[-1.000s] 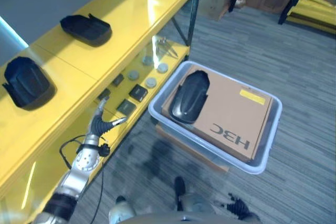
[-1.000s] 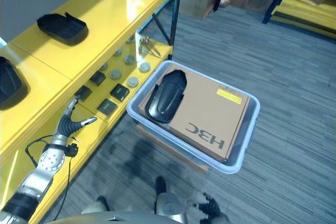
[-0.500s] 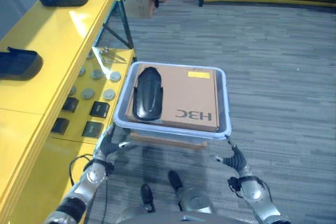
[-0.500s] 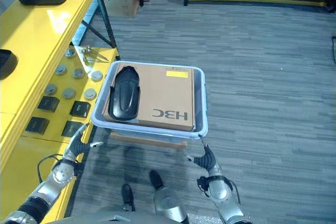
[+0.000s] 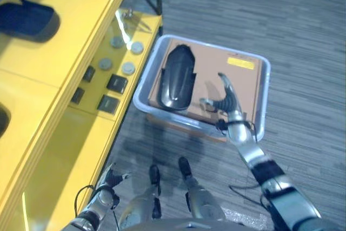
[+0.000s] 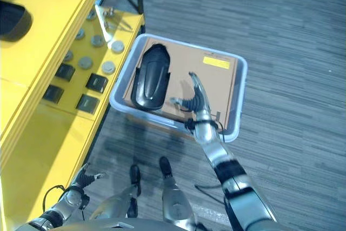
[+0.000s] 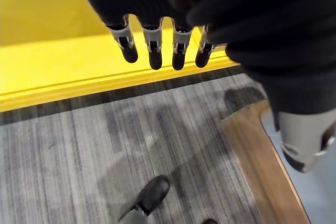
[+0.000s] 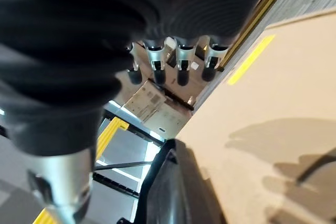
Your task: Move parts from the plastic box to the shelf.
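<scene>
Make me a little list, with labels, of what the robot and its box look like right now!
box: pale plastic box on the floor beside the yellow shelf
inside box: black part lying on a brown carton
right hand: right hand open, above the carton, beside the part
left hand: left hand open, low by the shelf, holding nothing
shelf top: another black part

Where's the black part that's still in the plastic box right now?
The black part lies on the cardboard box inside the plastic box, on its shelf-side half, with the right hand hovering open just beside it.
</scene>
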Available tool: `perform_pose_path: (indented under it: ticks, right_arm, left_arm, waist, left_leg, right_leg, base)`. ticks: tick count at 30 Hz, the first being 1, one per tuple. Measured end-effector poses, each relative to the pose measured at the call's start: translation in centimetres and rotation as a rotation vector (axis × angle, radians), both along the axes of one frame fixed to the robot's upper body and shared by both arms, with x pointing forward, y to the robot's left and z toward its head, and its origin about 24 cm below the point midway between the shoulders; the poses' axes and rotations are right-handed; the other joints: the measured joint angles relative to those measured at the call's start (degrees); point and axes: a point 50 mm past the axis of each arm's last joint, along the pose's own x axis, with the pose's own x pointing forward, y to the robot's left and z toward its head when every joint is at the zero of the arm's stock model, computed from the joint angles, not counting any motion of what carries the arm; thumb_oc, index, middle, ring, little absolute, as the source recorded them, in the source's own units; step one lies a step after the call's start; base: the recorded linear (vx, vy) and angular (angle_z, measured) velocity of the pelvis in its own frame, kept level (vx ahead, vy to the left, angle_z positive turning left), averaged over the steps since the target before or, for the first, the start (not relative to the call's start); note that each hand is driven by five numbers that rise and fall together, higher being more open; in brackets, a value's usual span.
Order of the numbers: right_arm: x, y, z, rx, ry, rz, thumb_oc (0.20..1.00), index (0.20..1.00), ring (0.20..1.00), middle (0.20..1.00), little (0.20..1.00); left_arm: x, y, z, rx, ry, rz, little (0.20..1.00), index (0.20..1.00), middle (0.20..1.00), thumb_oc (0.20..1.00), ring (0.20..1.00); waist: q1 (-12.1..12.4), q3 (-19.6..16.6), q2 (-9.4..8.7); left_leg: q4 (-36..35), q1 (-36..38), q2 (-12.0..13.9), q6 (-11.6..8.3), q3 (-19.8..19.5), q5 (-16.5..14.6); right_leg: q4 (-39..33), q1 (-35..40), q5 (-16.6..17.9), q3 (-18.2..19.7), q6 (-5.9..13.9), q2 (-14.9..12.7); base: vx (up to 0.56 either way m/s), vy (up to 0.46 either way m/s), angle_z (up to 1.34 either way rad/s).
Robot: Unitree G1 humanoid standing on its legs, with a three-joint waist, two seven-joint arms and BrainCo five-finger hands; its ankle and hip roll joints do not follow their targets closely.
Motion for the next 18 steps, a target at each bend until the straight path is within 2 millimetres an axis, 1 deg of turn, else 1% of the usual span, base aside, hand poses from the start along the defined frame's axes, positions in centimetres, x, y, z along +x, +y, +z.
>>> perform_pose_path:
  ticks: [1,3,4,5,6,8,10,11,14,16,18]
  right_arm:
    - [0.6,-0.2,0.8,0.001,-0.021,-0.027,1.0,1.0,1.0,1.0,1.0]
    - [1.6,-0.3,2.1,0.014,-0.049,-0.05,1.0,1.0,1.0,1.0,1.0]
    - [1.8,-0.2,2.6,0.026,-0.066,-0.054,1.0,1.0,1.0,1.0,1.0]
    - [1.9,-0.2,2.9,0.034,-0.079,-0.058,1.0,1.0,1.0,1.0,1.0]
    - [2.3,-0.5,3.0,0.026,-0.074,-0.091,1.0,1.0,1.0,1.0,1.0]
    - [3.0,-1.1,3.1,0.009,-0.051,-0.131,1.0,1.0,1.0,1.0,1.0]
    - [3.1,-1.4,3.3,0.004,-0.052,-0.158,1.0,1.0,1.0,1.0,1.0]
    - [3.2,-1.5,3.1,0.0,-0.046,-0.17,1.0,1.0,1.0,1.0,1.0]
    - [3.4,-3.0,1.5,-0.06,0.043,-0.267,1.0,1.0,1.0,1.0,1.0]
    - [3.4,-3.1,1.0,-0.066,0.062,-0.289,1.0,1.0,1.0,1.0,1.0]
    - [3.3,-3.2,-0.5,-0.061,0.113,-0.323,1.0,1.0,1.0,1.0,1.0]
  left_arm:
    - [0.1,0.1,0.1,-0.003,-0.006,0.006,1.0,1.0,1.0,1.0,1.0]
    - [0.1,0.5,0.2,0.003,-0.002,0.007,1.0,1.0,1.0,1.0,1.0]
    - [0.1,0.6,0.2,0.002,-0.001,0.01,1.0,1.0,1.0,1.0,1.0]
    - [0.1,0.6,0.2,-0.001,0.0,0.014,1.0,1.0,1.0,1.0,1.0]
    - [0.2,0.7,0.2,-0.011,-0.003,0.03,1.0,1.0,1.0,1.0,1.0]
    - [0.6,0.7,0.4,-0.014,-0.014,0.032,1.0,1.0,1.0,1.0,1.0]
    - [0.9,0.8,0.6,-0.017,-0.023,0.037,1.0,1.0,1.0,1.0,1.0]
    - [1.0,0.8,0.6,-0.023,-0.027,0.046,1.0,1.0,1.0,1.0,1.0]
    - [1.3,0.8,0.8,-0.054,-0.045,0.085,1.0,1.0,1.0,1.0,1.0]
    - [1.7,0.5,1.1,-0.068,-0.065,0.083,1.0,1.0,1.0,1.0,1.0]
    - [2.3,0.0,1.5,-0.09,-0.094,0.071,1.0,1.0,1.0,1.0,1.0]
  waist:
    - [1.3,0.2,-0.19]
    - [1.9,0.9,-0.51]
    - [1.9,1.3,-0.54]
    - [2.0,1.6,-0.57]
    - [2.9,2.2,-1.19]
    - [3.2,3.2,-1.59]
    - [3.3,3.9,-1.86]
    - [3.5,4.1,-2.01]
    - [4.1,4.9,-2.1]
    - [4.4,6.0,-1.99]
    - [4.8,6.4,-2.03]
  left_leg:
    - [0.0,-0.9,0.1,-0.25,-1.0,0.2]
    - [0.2,-1.8,0.1,-0.23,-1.5,0.7]
    - [0.3,-2.0,0.1,0.03,-1.9,1.0]
    - [0.3,-2.3,0.1,0.24,-2.4,1.3]
    - [0.3,-2.4,0.0,0.23,-2.8,1.3]
    - [0.3,-2.4,0.0,0.19,-3.2,1.4]
    - [0.3,-2.7,-0.1,0.09,-4.0,1.6]
    - [0.3,-2.7,-0.1,0.06,-4.3,1.6]
    - [0.3,-3.3,-0.3,-0.4,-5.4,1.5]
    - [0.3,-3.8,-0.3,-0.51,-5.9,1.8]
    - [0.3,-4.5,-0.4,-0.55,-6.0,1.9]
  right_leg:
    - [0.0,-0.6,0.0,-1.2,-0.04,0.0]
    - [0.0,-1.2,0.0,-1.9,-0.12,0.0]
    - [0.0,-1.2,0.0,-2.3,-0.12,0.0]
    - [0.0,-1.2,0.0,-2.7,-0.11,0.0]
    - [0.0,-1.2,-0.1,-2.9,-0.16,0.0]
    - [0.0,-1.0,-0.2,-3.5,-0.15,-0.1]
    - [0.0,-1.0,-0.2,-4.2,-0.14,-0.2]
    - [0.0,-1.0,-0.2,-4.2,-0.13,-0.2]
    - [0.0,-1.2,-0.4,-5.1,-0.09,-0.4]
    - [0.0,-1.4,-0.4,-5.6,-0.09,-0.4]
    - [0.0,-2.1,-0.4,-5.8,-0.12,-0.4]
  base:
    - [0.0,-0.026,0.37]
    - [0.0,-0.016,0.26]
    - [0.01,-0.011,0.23]
    - [0.02,-0.014,0.2]
    - [0.02,-0.01,0.17]
    - [0.02,-0.008,0.15]
    - [0.01,-0.005,0.17]
    - [0.01,-0.005,0.11]
    - [0.01,0.008,0.16]
    - [0.01,0.014,0.16]
    - [0.0,0.008,0.08]
